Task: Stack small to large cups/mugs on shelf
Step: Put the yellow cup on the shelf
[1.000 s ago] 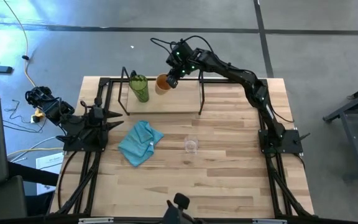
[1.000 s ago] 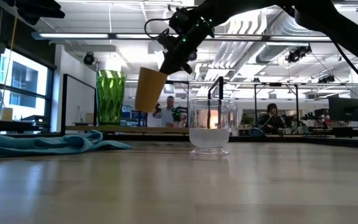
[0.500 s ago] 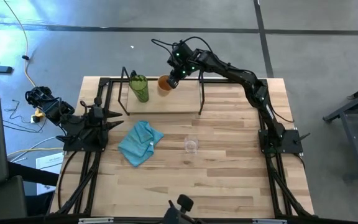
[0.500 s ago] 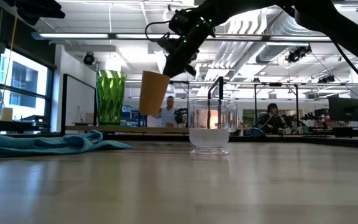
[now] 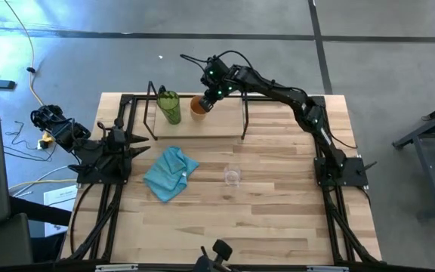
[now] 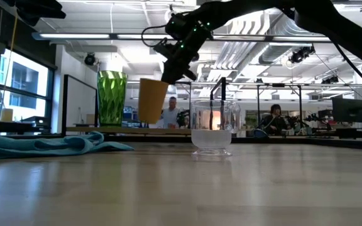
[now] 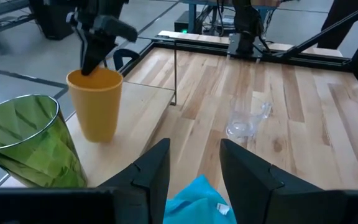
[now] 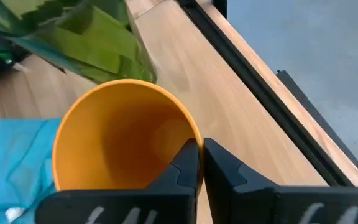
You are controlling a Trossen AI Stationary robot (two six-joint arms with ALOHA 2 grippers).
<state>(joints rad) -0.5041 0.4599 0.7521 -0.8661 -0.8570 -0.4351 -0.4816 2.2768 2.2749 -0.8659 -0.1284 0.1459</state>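
Since a second ago the right gripper point(image 5: 208, 97) has lowered and straightened the medium orange-tan plastic cup point(image 5: 198, 104) onto the low light-wood shelf point(image 5: 217, 121), just beside the tall translucent green tumbler point(image 5: 169, 106). Its fingers point(image 8: 188, 163) pinch the cup's rim, so release looks imminent. The small clear glass cup point(image 5: 232, 177) waits on the surface.

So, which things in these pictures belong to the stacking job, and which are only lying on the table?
Belong to the job:
- orange cup, held at its rim by the right gripper
- green tumbler, standing on the shelf
- small clear glass cup, on the tabletop
- left gripper, waiting at the table's left

Just lying about:
- light blue cloth
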